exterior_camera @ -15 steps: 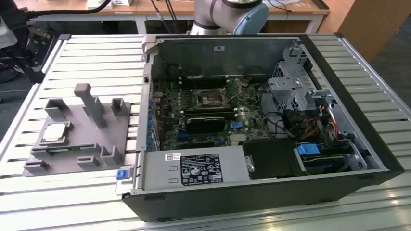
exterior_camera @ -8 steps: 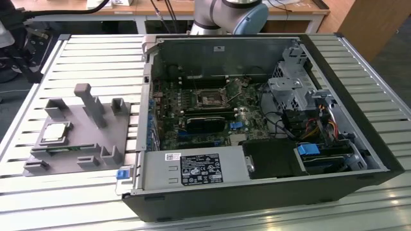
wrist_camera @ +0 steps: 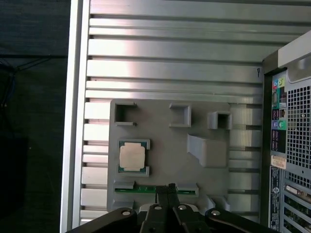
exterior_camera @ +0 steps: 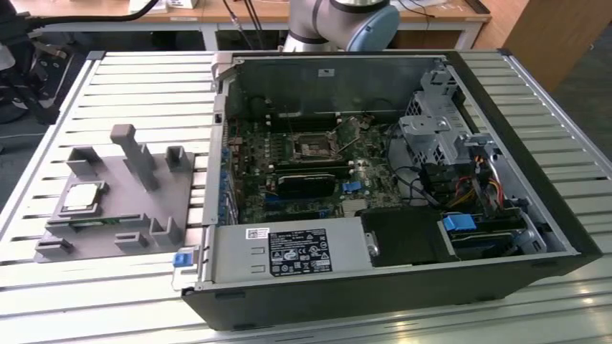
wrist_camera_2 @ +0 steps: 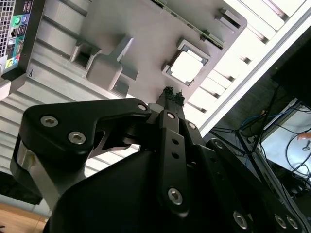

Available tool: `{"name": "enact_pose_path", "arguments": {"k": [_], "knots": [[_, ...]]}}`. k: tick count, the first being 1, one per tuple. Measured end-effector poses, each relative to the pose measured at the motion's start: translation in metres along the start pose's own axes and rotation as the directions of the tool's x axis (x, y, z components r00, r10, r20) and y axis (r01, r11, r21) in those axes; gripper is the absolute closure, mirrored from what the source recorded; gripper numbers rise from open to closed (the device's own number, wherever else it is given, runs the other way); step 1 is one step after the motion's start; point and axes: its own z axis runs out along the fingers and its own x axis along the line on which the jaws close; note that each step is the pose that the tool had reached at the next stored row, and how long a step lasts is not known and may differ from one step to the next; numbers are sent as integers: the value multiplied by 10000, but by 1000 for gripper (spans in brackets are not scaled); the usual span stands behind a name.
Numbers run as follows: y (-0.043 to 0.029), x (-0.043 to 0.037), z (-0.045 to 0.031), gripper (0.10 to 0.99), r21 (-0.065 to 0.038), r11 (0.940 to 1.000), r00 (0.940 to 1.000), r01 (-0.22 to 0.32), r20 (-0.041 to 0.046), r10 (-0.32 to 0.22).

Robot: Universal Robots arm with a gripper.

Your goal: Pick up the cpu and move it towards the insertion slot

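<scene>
Hovers with claw point(wrist_camera: 166, 187) pressed together and empty over the green memory stick point(wrist_camera: 146, 189), just beside the chip point(wrist_camera: 132, 157). Note chip seated flat between corner brackets of the grey fixture point(wrist_camera: 165, 145), probably to leave its top exposed. Expect open room above; mind upright posts nearby. Locate socket point(exterior_camera: 313, 147) inside the open case point(exterior_camera: 335, 297), well apart, walled around.

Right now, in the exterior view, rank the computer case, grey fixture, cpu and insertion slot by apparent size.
1. computer case
2. grey fixture
3. cpu and insertion slot: these look about alike, and their differing distance from the camera makes ranking them unsure.
</scene>
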Motion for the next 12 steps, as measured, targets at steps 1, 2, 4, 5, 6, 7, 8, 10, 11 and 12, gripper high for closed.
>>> {"name": "enact_pose_path", "arguments": {"k": [1, 2, 4, 5, 6, 7, 8, 10, 11, 12], "knots": [[0, 7, 0, 980, 1, 10000, 10000, -1, -1, 1], [1, 15, 1, 980, 0, 10000, 10000, -1, 0, 1], [1, 33, 1, 980, 0, 10000, 10000, -1, -1, 1], [1, 41, 2, 980, 0, 10000, 10000, -1, 0, 1], [1, 41, 2, 980, 0, 10000, 10000, 0, -1, 0], [1, 41, 2, 980, 0, 10000, 10000, 1, 0, -1], [1, 45, 2, 980, 0, 10000, 10000, 0, -4, 0], [2, 58, 4, 980, 0, 10000, 10000, -1, -13, 1], [2, 65, 5, 980, 0, 10000, 10000, -2, -19, 2], [1, 70, 6, 980, 0, 10000, 10000, -1, -23, 1]]}}
